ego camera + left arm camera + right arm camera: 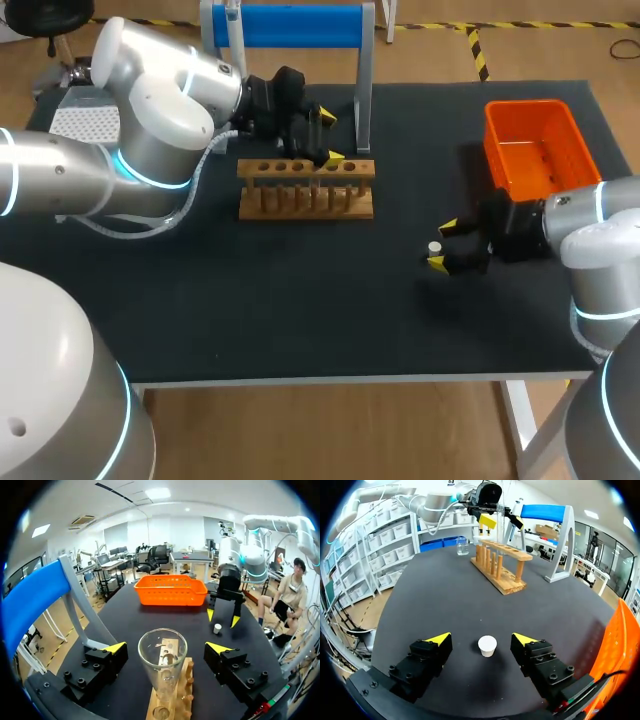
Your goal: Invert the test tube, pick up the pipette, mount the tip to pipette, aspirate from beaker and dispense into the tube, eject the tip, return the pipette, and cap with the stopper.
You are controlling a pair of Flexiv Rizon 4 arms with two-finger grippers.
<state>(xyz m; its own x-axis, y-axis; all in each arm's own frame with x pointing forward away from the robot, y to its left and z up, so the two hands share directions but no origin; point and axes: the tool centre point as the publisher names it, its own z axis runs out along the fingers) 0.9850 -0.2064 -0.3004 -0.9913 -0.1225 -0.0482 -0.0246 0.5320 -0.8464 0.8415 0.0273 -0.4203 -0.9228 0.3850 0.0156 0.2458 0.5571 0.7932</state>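
Note:
A glass test tube (162,672) stands mouth up in the wooden rack (305,190), between the fingers of my left gripper (166,647). That gripper (330,136) is open, with a gap to the glass on each side. A small white stopper (487,645) sits on the black table to the right of the rack. My right gripper (482,640) straddles the stopper (435,248) low over the table, open, neither finger touching it. A glass beaker (462,546) stands beyond the rack's far end. The pipette (232,20) hangs on the blue-topped stand (290,25).
An orange basket (540,150) stands at the back right, close behind my right arm. The blue-topped stand's grey legs (363,100) stand just behind the rack. The rack (500,570) has several pegs and holes.

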